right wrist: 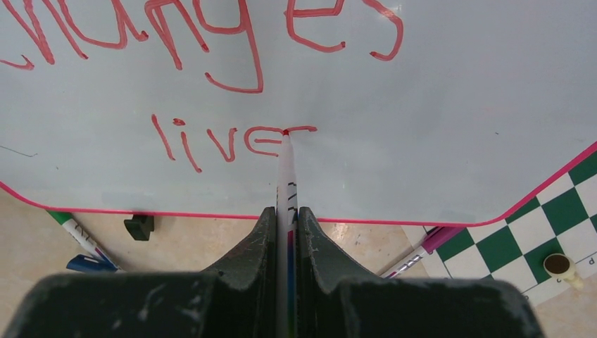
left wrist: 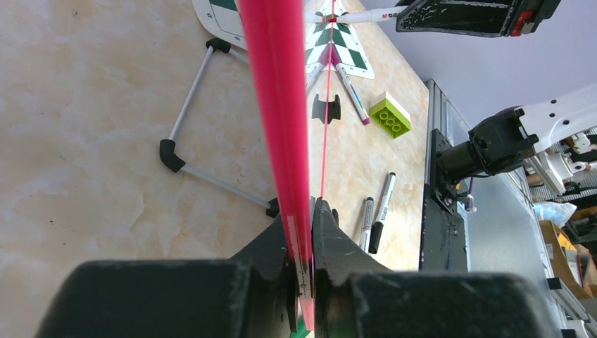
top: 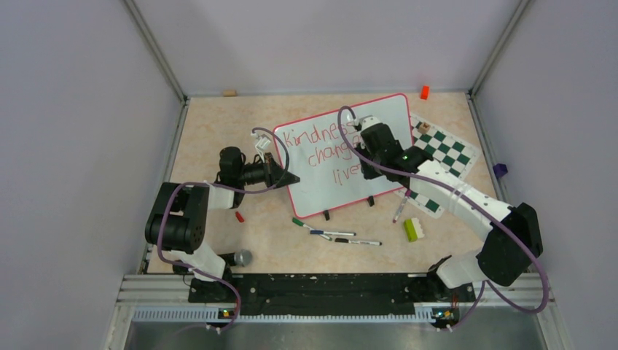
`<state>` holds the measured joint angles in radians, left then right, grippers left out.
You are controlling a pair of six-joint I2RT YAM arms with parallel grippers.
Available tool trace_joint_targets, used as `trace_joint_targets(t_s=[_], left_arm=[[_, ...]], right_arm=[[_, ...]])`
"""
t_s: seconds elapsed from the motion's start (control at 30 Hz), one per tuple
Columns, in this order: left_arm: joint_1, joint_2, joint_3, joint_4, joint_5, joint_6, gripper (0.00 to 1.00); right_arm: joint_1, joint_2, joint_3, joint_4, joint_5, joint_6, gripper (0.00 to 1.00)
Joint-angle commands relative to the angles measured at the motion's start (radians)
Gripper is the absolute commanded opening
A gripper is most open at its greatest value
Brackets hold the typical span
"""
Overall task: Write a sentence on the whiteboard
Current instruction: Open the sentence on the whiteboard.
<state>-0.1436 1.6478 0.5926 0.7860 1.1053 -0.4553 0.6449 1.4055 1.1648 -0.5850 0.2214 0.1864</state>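
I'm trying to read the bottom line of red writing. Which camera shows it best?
The right wrist view: the bottom line sits large, reading "live", the marker on its end. The top external view shows it tiny beside the right arm. The left wrist view shows only the red edge of the whiteboard.

Loose markers (top: 334, 233) and green brick (top: 412, 229) before whiteboard (top: 386, 117), open tabletop (top: 211, 124) far left.

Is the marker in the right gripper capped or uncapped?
Uncapped: the marker shows a red tip touching the whiteboard at a stroke's end.
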Motion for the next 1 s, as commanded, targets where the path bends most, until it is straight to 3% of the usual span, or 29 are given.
trace_joint_targets(t_s=[0.0,0.5,0.97], left_arm=[[0.008,0.040,-0.039,-0.067,-0.165,0.091,0.00],[0.013,0.038,-0.044,-0.054,-0.159,0.083,0.00],[0.014,0.038,-0.044,-0.052,-0.162,0.079,0.00]], right_arm=[[-0.007,-0.027,-0.020,0.013,0.022,0.004,0.00],[-0.008,-0.033,-0.026,-0.023,0.128,0.048,0.00],[-0.008,-0.029,-0.023,0.003,-0.045,0.048,0.00]])
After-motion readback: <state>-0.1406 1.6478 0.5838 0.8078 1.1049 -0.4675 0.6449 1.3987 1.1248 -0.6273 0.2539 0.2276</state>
